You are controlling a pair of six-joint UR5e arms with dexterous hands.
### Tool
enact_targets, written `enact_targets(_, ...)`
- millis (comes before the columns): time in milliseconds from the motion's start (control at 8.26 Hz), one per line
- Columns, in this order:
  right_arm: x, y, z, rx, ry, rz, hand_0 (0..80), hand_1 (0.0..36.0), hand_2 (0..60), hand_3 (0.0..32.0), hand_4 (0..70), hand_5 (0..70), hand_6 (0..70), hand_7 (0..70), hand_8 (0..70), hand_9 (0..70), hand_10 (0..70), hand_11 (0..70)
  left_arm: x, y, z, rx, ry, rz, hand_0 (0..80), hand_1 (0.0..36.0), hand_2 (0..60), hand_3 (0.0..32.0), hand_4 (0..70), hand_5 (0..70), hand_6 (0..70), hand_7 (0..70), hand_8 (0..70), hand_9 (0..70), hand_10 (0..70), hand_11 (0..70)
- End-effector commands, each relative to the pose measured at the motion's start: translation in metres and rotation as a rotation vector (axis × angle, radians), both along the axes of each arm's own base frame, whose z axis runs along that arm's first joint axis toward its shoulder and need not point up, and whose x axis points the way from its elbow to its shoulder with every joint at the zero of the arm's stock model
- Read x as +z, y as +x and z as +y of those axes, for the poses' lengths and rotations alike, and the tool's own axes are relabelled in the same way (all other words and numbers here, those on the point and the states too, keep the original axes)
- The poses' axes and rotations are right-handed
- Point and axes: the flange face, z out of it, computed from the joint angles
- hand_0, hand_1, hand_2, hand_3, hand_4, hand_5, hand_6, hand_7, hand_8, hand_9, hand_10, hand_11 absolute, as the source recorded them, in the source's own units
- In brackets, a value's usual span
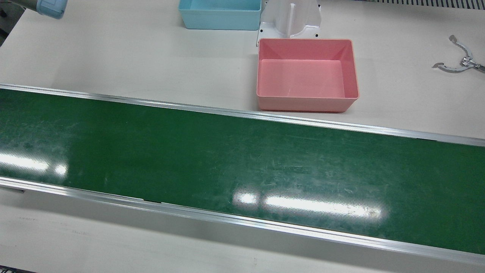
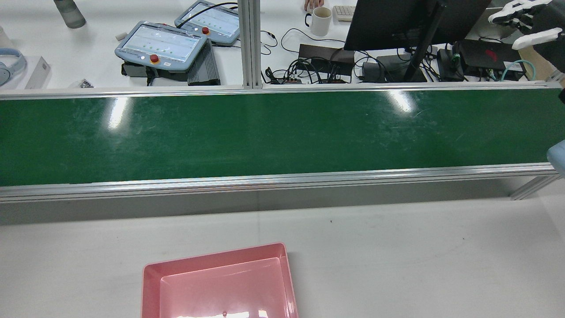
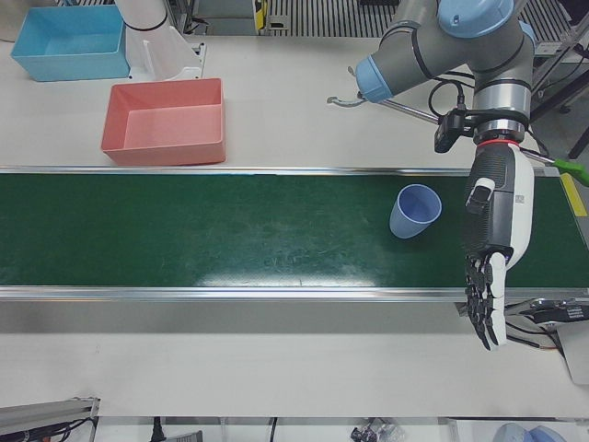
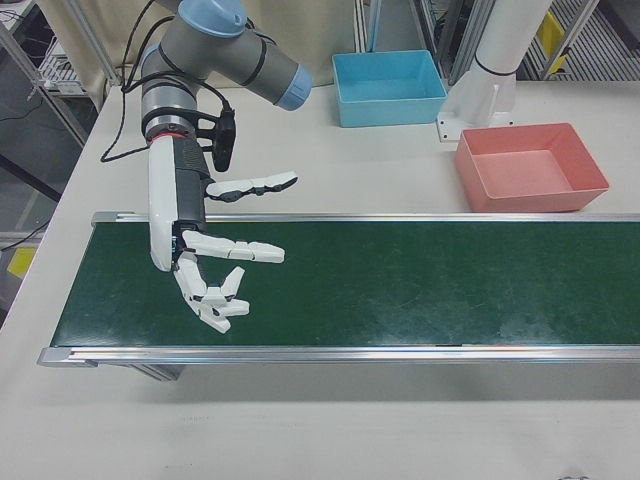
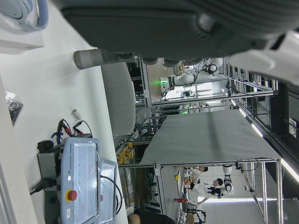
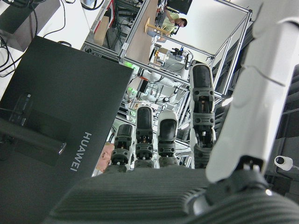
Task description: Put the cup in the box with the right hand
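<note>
Hovering over the conveyor belt (image 4: 400, 280), your right hand (image 4: 215, 255) has its fingers spread wide, holding nothing. Further along sits the pink box (image 4: 530, 170), apparently empty, on the table beside the belt. Your blue cup (image 3: 414, 212) stands on the belt, beside your left hand (image 3: 492, 249), fingers straight, empty.

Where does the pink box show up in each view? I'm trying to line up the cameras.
Front view: pink box at upper centre, just beyond the green belt.
Rear view: bottom edge, left of centre, partly cut off.
Left-front view: upper left.
Right-front view: upper right.
Left hand view: not in it.
Right hand view: not in it.
Shared landmark: the green belt, with the blue box farther back.
</note>
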Motion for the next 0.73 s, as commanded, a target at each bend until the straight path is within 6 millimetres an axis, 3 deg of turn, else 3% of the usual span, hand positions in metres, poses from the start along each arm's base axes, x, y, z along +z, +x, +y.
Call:
enact_targets(0, -0.0003, 0.0, 0.0001, 0.0, 0.001, 0.0, 56.3, 10.8, 0.0, 0.0, 49.2, 6.6, 20.1, 70.0, 17.6, 37.9, 13.2, 20.3, -0.0001, -0.0001, 0.0004, 0.0, 0.0, 0.0, 0.0, 0.0, 0.0, 0.0, 0.0, 0.0, 0.0, 0.0, 0.0, 0.0, 0.0, 0.0)
enact_targets(605, -0.0003, 0.0001, 0.0001, 0.0, 0.001, 0.0, 56.2, 10.7, 0.0, 0.0, 48.8, 6.5, 19.9, 70.0, 17.5, 37.6, 12.8, 19.8, 0.0006, 0.0, 0.0004, 0.0, -0.001, 0.0, 0.0, 0.0, 0.0, 0.0, 0.0, 0.0, 0.0, 0.0, 0.0, 0.0, 0.0, 0.0)
